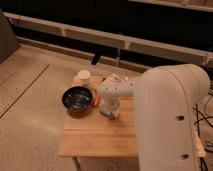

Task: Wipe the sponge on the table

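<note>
The floor (35, 117) is pale and speckled, with a thin dark seam (22, 90) running diagonally across its left part. Along the back stands a dark wall (100, 15) of near-black panels, crossed by a pale ledge (75, 31) that slants down towards the right; a second light strip follows the wall's foot. A dark slanted panel (7, 35) leans in at the upper left. The only furniture is a small bench (100, 137) of light wooden planks on thin legs. Dark cables (202, 120) trail at the right edge. The light is warm and dim – brightest on the floor and the wood.
</note>
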`<state>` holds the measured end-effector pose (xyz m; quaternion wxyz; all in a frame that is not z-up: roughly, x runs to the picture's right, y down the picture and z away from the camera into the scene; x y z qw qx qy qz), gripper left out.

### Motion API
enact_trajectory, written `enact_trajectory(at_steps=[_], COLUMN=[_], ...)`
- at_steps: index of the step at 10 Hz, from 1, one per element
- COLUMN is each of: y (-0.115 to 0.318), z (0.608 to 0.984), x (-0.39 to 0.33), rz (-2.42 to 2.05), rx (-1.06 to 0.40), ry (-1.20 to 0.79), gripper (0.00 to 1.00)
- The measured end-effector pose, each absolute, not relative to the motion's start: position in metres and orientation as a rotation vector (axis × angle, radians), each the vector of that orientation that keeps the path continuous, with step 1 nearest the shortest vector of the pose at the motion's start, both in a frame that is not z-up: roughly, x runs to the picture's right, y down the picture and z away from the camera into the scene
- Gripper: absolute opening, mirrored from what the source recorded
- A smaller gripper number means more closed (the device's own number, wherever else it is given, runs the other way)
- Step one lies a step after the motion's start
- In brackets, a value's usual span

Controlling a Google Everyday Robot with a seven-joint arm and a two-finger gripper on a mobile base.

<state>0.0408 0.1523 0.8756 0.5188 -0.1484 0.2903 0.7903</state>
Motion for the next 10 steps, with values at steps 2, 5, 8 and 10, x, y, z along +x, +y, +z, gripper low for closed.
enact_trajectory(at_steps=[2, 5, 8, 10], y=[0.152, 0.152, 0.153, 0.148], z=[0.876, 0.876, 0.875, 0.863], x=[0.041, 0.042, 0.045, 0.076], rz=[1.897, 1.898, 1.903, 1.933], rx=[-0.356, -0.355, -0.353, -0.331], ry=[0.696, 0.697, 0.705, 0.784], gripper=[0.15, 0.15, 0.15, 0.15])
